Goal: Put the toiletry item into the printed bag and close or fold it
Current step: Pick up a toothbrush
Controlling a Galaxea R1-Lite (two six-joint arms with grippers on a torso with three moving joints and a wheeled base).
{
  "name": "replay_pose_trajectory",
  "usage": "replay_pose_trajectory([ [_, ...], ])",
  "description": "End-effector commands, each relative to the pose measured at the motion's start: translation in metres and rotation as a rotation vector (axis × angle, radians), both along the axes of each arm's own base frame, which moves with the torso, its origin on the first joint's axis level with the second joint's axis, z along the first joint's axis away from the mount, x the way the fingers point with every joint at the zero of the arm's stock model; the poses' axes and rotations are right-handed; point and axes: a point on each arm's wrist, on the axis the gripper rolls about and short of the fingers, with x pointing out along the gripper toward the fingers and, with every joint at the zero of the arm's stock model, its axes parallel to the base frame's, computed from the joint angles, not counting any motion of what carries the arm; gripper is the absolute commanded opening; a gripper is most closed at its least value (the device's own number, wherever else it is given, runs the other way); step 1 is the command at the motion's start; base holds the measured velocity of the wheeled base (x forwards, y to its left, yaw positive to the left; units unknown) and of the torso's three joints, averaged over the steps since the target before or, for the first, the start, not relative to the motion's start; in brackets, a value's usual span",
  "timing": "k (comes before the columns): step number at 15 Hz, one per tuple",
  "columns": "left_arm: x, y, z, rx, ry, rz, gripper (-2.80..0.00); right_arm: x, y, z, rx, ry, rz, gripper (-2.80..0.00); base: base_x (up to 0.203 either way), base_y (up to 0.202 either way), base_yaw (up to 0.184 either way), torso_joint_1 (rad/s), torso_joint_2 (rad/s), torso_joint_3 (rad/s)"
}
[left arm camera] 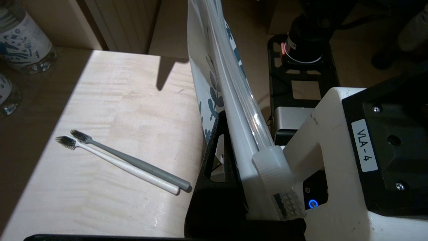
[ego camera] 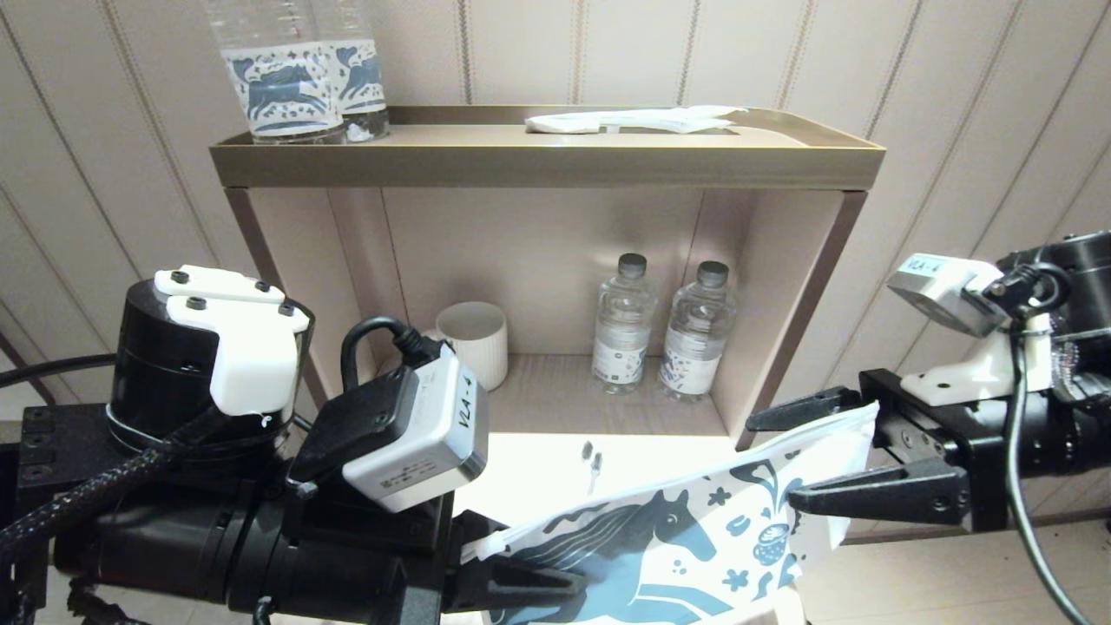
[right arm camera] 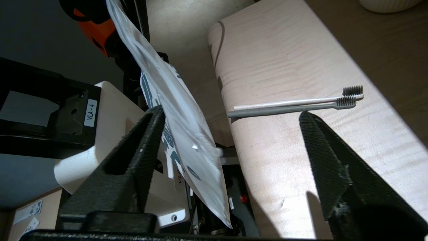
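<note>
The printed bag, white with a dark blue horse, hangs in the air in front of the table, stretched between my two grippers. My left gripper is shut on its zipper end. My right gripper is open, and the bag's other end passes between its jaws, close to one finger. The toiletry item, a pale toothbrush, lies flat on the light wooden table beside a grey toothbrush. In the head view only the two bristle heads show above the bag.
Behind the table stands an open shelf with a white ribbed cup and two small water bottles. Its top tray carries two bottles with blue horse labels and a white wrapped packet.
</note>
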Motion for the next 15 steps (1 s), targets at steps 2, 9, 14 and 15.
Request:
replay_pose_trajectory([
  [2, 0.001, -0.002, -0.002, 0.003, 0.003, -0.008, -2.80, 0.001, 0.002, 0.004, 0.009, 0.001, 0.010, -2.80, 0.000, 0.000, 0.000, 0.000, 0.00, 0.000],
  [9, 0.005, -0.006, 0.000, -0.003, -0.003, -0.008, -2.80, -0.002, 0.003, 0.004, 0.012, 0.003, 0.019, -2.80, 0.000, 0.000, 0.000, 0.000, 0.00, 0.000],
  [14, 0.011, -0.016, -0.003, 0.007, -0.001, -0.018, -2.80, -0.010, 0.013, 0.004, 0.013, 0.001, 0.074, -2.80, 0.000, 0.000, 0.000, 0.000, 0.00, 0.000],
  [15, 0.012, -0.020, -0.004, 0.012, 0.003, -0.027, -2.80, -0.013, 0.018, 0.006, 0.012, -0.005, 0.094, -2.80, 0.000, 0.000, 0.000, 0.000, 0.00, 0.000],
])
